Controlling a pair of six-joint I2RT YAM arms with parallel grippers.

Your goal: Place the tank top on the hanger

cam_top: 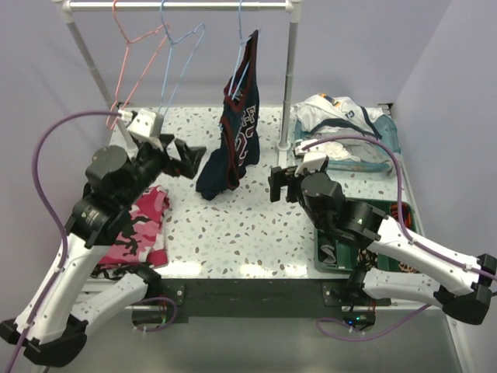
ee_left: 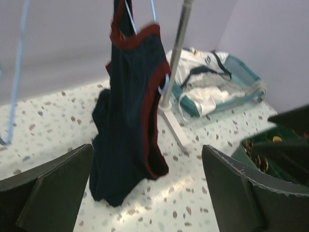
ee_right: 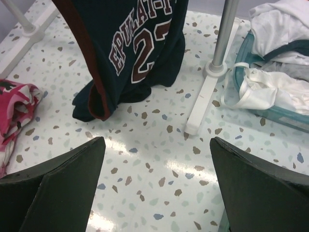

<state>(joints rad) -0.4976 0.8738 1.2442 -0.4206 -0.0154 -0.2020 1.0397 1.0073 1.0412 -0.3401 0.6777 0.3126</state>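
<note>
Tank top (cam_top: 233, 132) on the hanger (cam_top: 245, 56), hung from the rail (cam_top: 178, 6), hem bunched on the table (cam_top: 233, 233) beneath the rail.
Left gripper (cam_top: 192, 159) and right gripper (cam_top: 276, 185): jaws spread, empty. Only the right wrist view reads the lettering, "EPULAT" above a 2; only the top view shows the rail.

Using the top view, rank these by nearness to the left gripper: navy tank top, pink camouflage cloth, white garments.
1. Navy blue tank top, hanging just right of the left gripper.
2. Pink camouflage cloth, lying at near left.
3. White garments, far right.
</note>
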